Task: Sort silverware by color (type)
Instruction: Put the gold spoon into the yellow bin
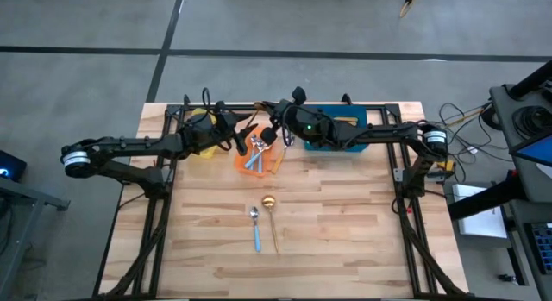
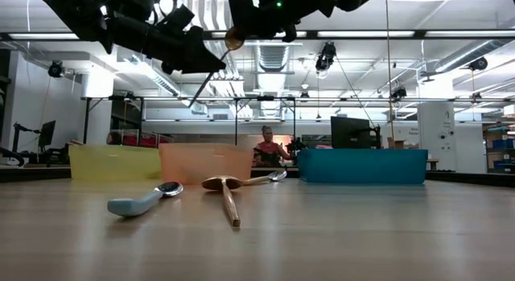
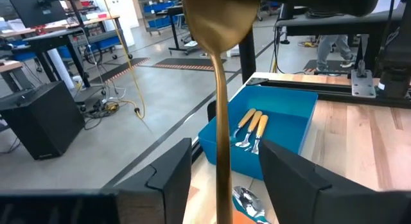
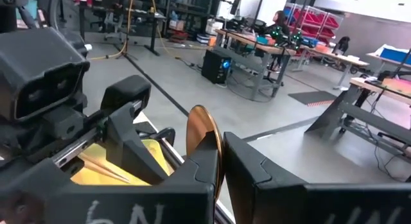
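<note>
Only our left wrist view shows orange-handled spoons inside the blue bin; left gripper open, right gripper grasping the gold spoon.

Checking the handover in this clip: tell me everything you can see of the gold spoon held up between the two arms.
The gold spoon is thin, all one shiny golden metal, with a rounded bowl and a long slim handle. It hangs in the air above the bins at the back of the table, bowl up and handle down. The right gripper is shut on the bowl's edge. The handle runs down between the fingers of the open left gripper, which stand on either side; no contact with them shows.
</note>
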